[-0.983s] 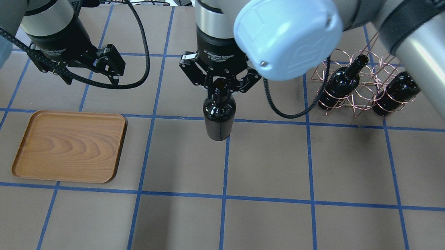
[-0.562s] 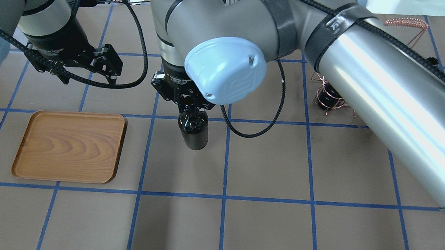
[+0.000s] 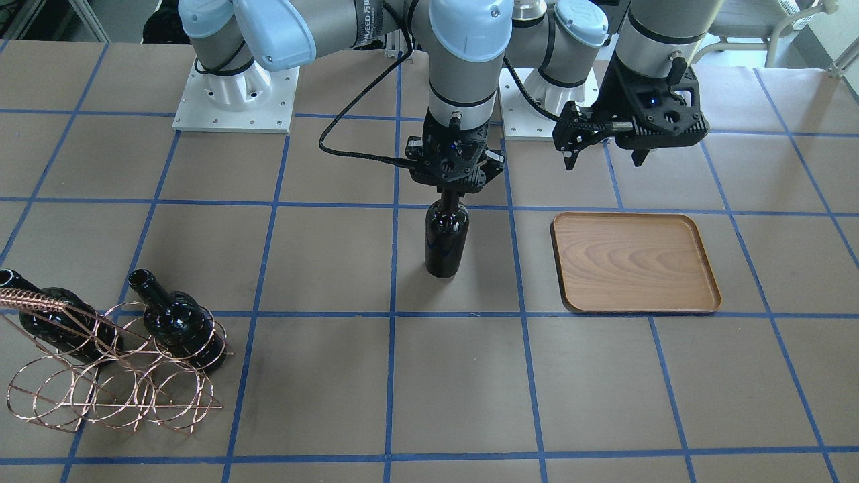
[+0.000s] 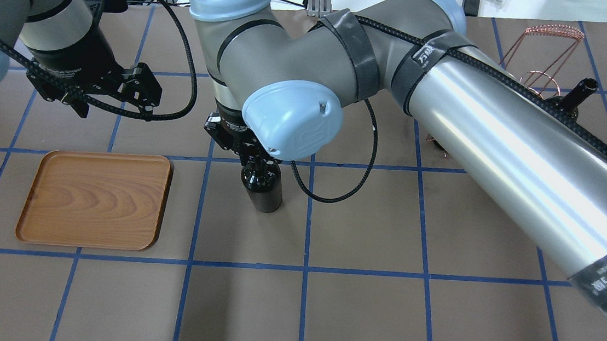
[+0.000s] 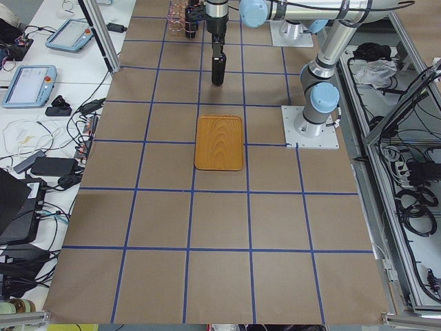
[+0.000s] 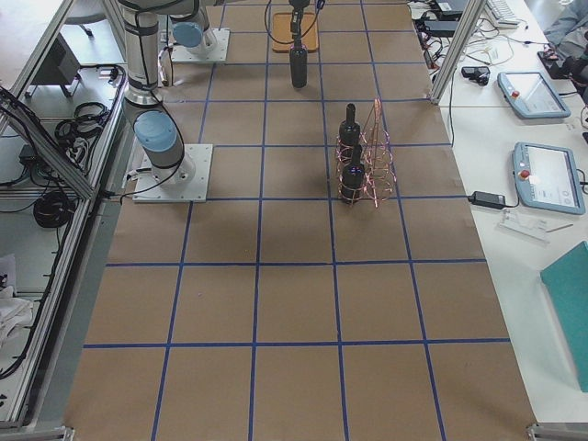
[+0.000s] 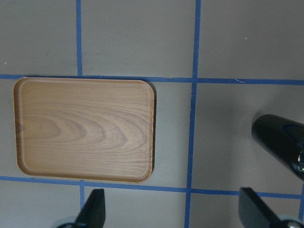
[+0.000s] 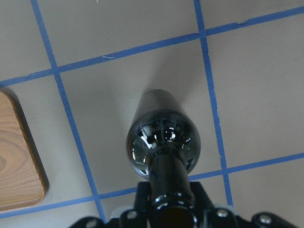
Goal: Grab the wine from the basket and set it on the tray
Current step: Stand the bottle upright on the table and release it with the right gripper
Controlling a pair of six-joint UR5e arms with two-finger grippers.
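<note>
"Carrying the wine (image 3: 446,241) across to the tray (image 3: 634,265): what should the right gripper (image 3: 450,196) mind?"

"Height first, I'd say. The wine is upright, held by its neck, between basket (image 3: 114,382) and tray. It is nearer the tray but apart from it. Its base has to clear the low rim, so lift it first, travel level, then lower straight down onto the wood, well inside the edge."

"Any risk?"

"Glossy glass and a slim neck. A hold that high could let the heavy body swing or slip. Go slowly sideways with no tilt, and let go only once the base sits flat."

"How does that gripper stand?"

"Its fingers are pressed onto the neck just under the lip, one on either side. The right wrist view looks straight down over the shoulder. Whether the base touches the table, I cannot tell."

"And the left gripper (image 3: 604,158)?"

"Spread wide and holding nothing. It hovers high over the tray's edge on the wine's side, so the set-down should aim for the middle of the tray, away from it."

"Anything else?"

"Two other bottles (image 3: 176,323) lean in the basket's rings, well apart from the wine."
</note>
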